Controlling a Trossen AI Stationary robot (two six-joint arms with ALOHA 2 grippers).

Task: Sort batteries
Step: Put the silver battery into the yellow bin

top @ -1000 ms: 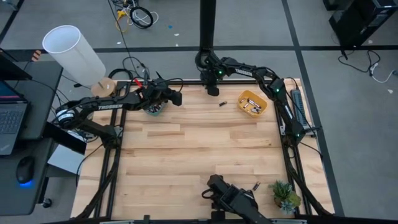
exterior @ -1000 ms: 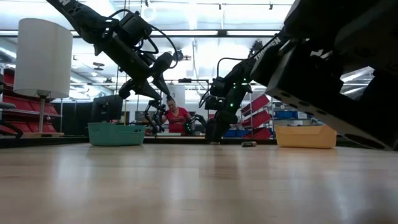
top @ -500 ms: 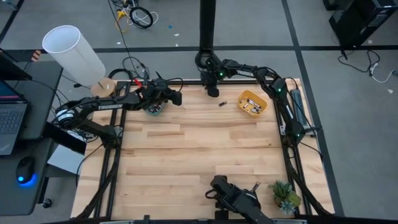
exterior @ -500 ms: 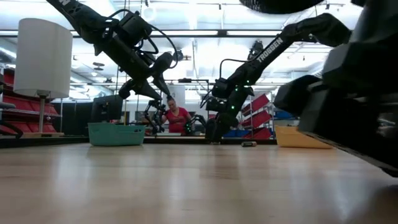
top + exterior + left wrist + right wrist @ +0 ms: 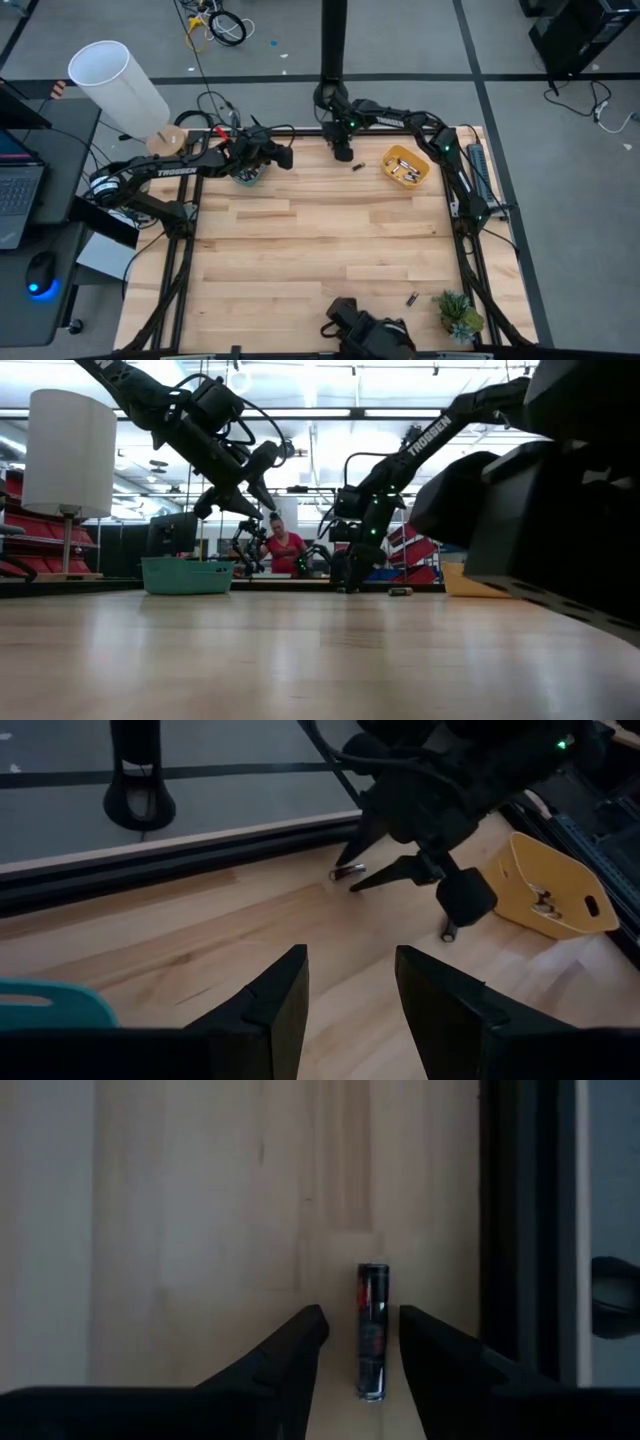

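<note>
A dark battery with red marks lies on the wood near the table's far edge. My right gripper points down over it, open, one finger on either side without touching; it also shows in the high view. A second battery lies a little nearer to the orange bin, which holds several batteries. Another battery lies by the near edge. My left gripper hangs open and holds nothing above the teal bin at the far left.
A black rail runs along the far edge right behind the battery. A bulky dark device sits at the near edge and blocks the right of the low view. A small plant stands at the near right corner.
My right gripper has sunk a little toward the table over the battery, still open. The dark device at the near edge has shifted toward the left.
</note>
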